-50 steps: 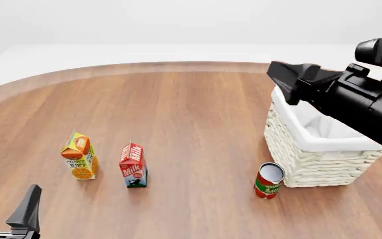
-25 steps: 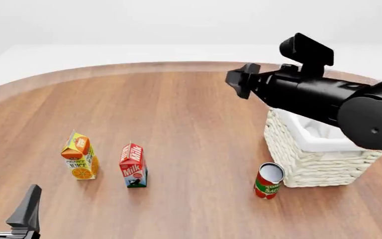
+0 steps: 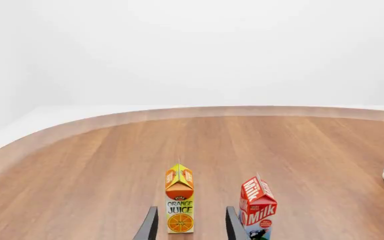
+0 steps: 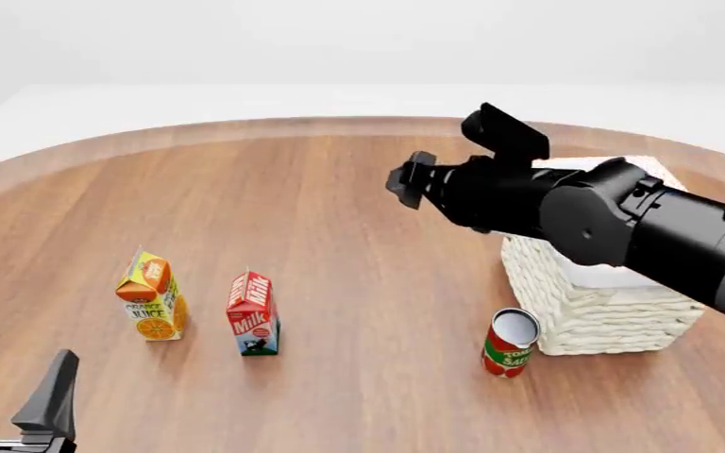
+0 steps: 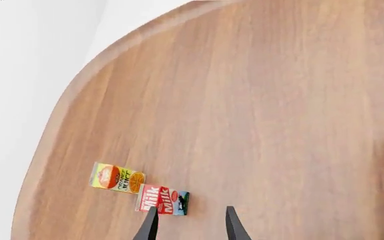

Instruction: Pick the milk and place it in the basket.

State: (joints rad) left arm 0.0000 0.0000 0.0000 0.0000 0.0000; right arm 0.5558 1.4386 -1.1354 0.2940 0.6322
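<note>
With the milk (image 4: 253,327) standing upright just beside the juice carton (image 4: 151,309) and well apart from the basket (image 4: 589,311), the empty, spread right claw (image 4: 403,181) should descend squarely over its red top, avoiding the juice carton.

Glossy black right arm (image 4: 627,226) with rounded joints; left claw (image 4: 16,392) has 2 dark grey fingers.

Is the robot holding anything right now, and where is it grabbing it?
No, nothing is held. The left gripper and right gripper both have open jaws with nothing between them. The milk stands untouched on the table.
</note>
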